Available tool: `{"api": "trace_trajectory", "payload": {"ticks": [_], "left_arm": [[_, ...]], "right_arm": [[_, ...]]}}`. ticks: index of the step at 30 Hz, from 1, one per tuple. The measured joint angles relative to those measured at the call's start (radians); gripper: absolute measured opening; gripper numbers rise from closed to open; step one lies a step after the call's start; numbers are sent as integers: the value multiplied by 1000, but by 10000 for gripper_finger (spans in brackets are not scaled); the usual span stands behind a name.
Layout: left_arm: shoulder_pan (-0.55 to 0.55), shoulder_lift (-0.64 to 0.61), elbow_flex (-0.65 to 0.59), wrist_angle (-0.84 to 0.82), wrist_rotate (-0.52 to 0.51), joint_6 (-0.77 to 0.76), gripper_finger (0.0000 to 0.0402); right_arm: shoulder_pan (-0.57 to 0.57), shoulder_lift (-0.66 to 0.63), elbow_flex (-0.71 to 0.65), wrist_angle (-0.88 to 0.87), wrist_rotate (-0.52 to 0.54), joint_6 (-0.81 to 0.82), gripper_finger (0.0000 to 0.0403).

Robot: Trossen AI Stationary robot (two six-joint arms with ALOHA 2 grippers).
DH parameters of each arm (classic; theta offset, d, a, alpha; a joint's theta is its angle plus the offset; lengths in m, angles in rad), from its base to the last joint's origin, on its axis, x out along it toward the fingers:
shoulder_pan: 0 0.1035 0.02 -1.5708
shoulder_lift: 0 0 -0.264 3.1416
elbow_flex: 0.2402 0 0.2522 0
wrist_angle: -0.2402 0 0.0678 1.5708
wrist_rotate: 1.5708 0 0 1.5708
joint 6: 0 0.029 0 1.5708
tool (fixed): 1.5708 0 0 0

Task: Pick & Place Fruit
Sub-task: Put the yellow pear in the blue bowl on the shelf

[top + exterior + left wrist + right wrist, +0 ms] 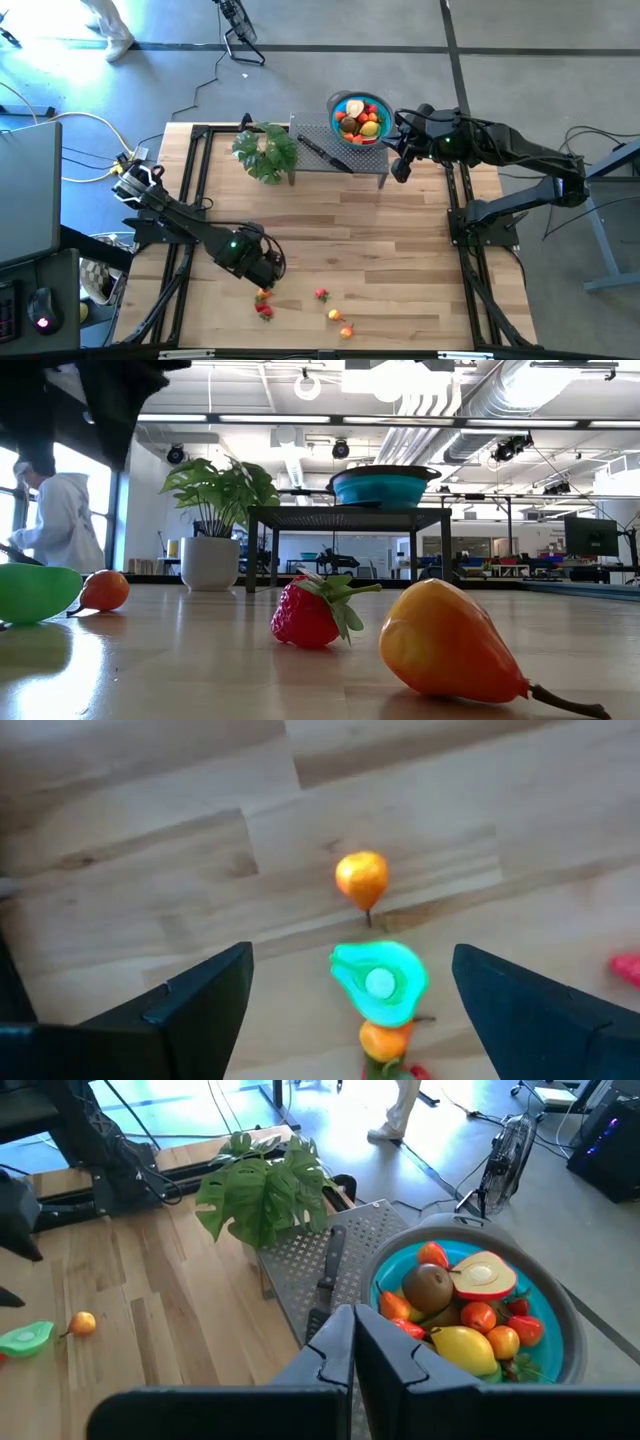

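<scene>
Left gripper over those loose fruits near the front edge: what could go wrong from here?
The left gripper is open over a tight cluster: a green cut piece touches a small orange fruit, so closing may catch both or squeeze one out. The round orange fruit beside them could roll if nudged. The blue bowl already looks heaped, so added fruit may tumble onto the mesh stand.

Your table (400, 230) is pale wood planks with a soft sheen. The strawberry (312, 612) and the yellow-orange pear-shaped fruit (445, 642), centre and lower right in the low view, look like glossy smooth plastic. The raised stand (345, 1265) is perforated grey metal, and the blue bowl (560, 1315) on it is smooth plastic.
</scene>
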Motion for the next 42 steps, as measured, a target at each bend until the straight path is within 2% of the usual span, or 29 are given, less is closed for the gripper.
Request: {"api": "trace_trajectory", "payload": {"ticks": [5, 11, 16, 25, 35, 42], "left_arm": [[0, -36, -100, 118, 34, 19, 335], [0, -83, -237, 291, 21, 20, 335], [0, -86, -300, 365, 11, 11, 335], [2, -86, -314, 363, -88, -18, 335], [1, -86, -314, 369, -88, -18, 335], [0, -86, -314, 386, -88, -15, 335]], "right_arm": [[0, 0, 0, 0, -1, 0, 4], [0, 0, 0, 1, -1, 0, 4], [0, 0, 0, 9, -1, 1, 4], [0, 0, 0, 12, -1, -5, 4], [0, 0, 0, 13, -3, -6, 4], [0, 0, 0, 14, -58, -6, 4]]}}
